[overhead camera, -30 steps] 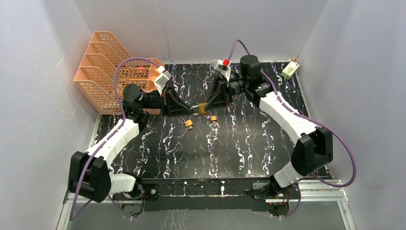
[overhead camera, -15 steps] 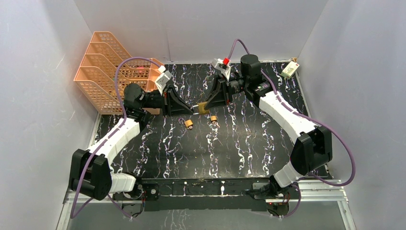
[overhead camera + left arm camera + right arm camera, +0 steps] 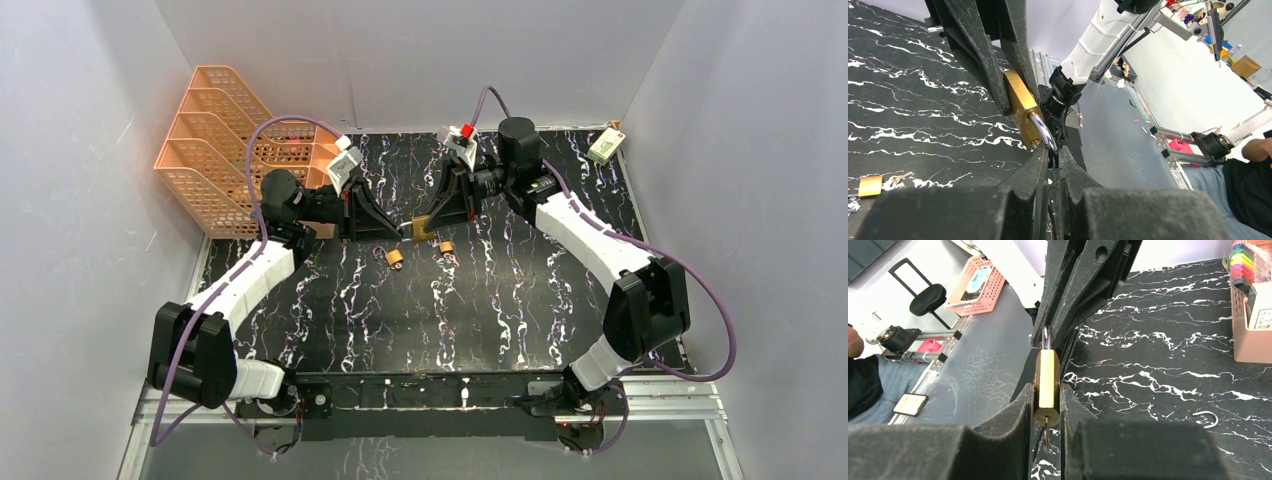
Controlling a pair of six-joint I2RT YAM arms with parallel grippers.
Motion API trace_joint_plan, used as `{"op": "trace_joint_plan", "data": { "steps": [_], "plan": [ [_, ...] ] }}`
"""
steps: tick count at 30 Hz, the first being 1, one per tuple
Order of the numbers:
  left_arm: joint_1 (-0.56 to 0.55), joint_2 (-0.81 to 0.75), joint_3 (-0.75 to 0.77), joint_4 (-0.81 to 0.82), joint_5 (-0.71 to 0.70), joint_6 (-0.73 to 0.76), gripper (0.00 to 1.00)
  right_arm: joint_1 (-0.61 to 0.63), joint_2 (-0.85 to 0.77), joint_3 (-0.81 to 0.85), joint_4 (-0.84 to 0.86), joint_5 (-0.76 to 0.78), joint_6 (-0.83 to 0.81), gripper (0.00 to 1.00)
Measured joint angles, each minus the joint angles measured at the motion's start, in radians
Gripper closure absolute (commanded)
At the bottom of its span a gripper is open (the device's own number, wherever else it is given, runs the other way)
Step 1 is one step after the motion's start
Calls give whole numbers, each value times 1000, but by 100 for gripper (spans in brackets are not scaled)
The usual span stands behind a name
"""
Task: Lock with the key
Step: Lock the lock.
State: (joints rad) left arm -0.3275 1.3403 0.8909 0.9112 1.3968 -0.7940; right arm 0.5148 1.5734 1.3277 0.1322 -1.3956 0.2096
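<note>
The left fingers (image 3: pixel 1030 172) are pressed together on the steel shackle (image 3: pixel 1040 131) of the brass padlock (image 3: pixel 1047 377), reaching it from the 9 o'clock side in the overhead view. The right fingers (image 3: pixel 1020 412) pinch the padlock's body on its two flat faces from the 3 o'clock side. The padlock is held in the air between the two sets of fingers, off the worktop (image 3: pixel 500 300) and a little toward 12 o'clock from its middle. A small metal loop (image 3: pixel 1046 435) hangs from the end of the body opposite the shackle, mostly hidden by the right fingers. Just toward 6 o'clock of the held lock, two small padlocks (image 3: pixel 395 258) lie on the worktop, near each other but apart; one has keys (image 3: pixel 895 177) beside it. The one toward 9 o'clock has its metal shackle open. At 10 o'clock stands a stack of orange file trays (image 3: pixel 225 140). The right wrist view shows an orange bin (image 3: pixel 1250 347) at its 3 o'clock edge holding a white labelled pack (image 3: pixel 1263 315), with a row of coloured items (image 3: pixel 1248 257) above. A white box (image 3: pixel 606 146) sits at the 1 o'clock corner.
</note>
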Motion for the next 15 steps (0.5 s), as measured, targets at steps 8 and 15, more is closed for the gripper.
{"op": "trace_joint_plan", "data": {
  "steps": [8, 15],
  "plan": [
    [1, 3, 0, 28, 20, -21, 100, 8, 15, 0, 58, -23, 36, 100],
    [1, 1, -17, 34, 27, -25, 100, 20, 37, 0, 103, -45, 60, 100]
  ]
}}
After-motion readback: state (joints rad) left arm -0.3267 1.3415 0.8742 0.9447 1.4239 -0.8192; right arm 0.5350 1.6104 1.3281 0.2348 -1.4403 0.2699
